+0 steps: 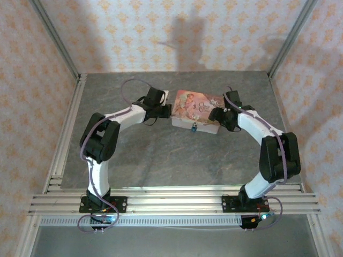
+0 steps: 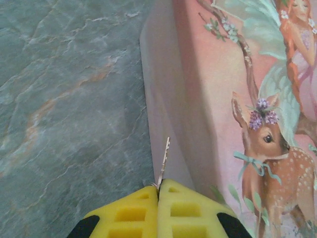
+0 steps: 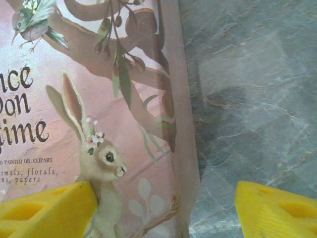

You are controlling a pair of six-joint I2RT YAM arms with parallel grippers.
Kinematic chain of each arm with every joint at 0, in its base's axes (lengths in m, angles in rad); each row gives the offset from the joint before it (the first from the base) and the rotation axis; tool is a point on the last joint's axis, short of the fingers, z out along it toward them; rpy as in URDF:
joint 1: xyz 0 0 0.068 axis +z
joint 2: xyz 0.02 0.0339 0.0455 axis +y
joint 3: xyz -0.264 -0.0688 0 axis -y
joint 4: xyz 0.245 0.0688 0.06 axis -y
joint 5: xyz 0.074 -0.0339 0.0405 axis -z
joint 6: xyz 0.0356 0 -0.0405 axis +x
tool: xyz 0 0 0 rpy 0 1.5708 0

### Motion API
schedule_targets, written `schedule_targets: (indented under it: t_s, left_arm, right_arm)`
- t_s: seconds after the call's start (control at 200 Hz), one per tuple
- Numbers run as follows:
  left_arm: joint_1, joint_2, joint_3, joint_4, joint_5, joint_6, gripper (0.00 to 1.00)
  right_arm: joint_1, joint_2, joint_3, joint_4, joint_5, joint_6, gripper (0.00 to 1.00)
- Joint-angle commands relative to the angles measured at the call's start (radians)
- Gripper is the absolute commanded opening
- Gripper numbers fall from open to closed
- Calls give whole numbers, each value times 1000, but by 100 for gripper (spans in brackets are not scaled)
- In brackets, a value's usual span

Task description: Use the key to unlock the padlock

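Observation:
The pink picture-printed tin box (image 1: 195,108) lies at the table's middle back. On its front wall hangs the tiny blue padlock (image 1: 193,127). At the box's left end, my left gripper (image 1: 164,110) (image 2: 159,187) is shut on the key (image 2: 164,159); the thin silvery blade sticks out forward from between the yellow fingertips, beside the box's side wall (image 2: 163,99). My right gripper (image 1: 217,115) (image 3: 166,213) stands open at the box's right end, with one yellow finger (image 3: 44,210) over the lid and the other (image 3: 277,213) over the table.
The grey marbled table top (image 1: 161,155) stretches in front of the box. Aluminium rails (image 1: 171,201) run along the near edge, and another rail (image 1: 67,134) runs along the left side. Patterned walls close in the back and both sides.

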Motion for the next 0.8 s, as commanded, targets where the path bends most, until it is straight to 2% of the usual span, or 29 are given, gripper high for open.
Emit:
schedule_targets:
  t_s: [0.0, 0.195, 0.415, 0.796]
  left_arm:
    - [-21, -103, -100, 48, 17, -18, 0]
    - [-8, -259, -272, 55, -33, -21, 0]
    - [53, -361, -358, 32, -50, -23, 0]
    - [112, -455, -349, -31, -73, -10, 0]
  right_arm:
    - [75, 64, 23, -4, -85, -56, 77]
    - [150, 105, 58, 5, -109, -52, 76]
    - [187, 96, 35, 56, -97, 70, 76]
    - [191, -152, -76, 68, -26, 126, 78]
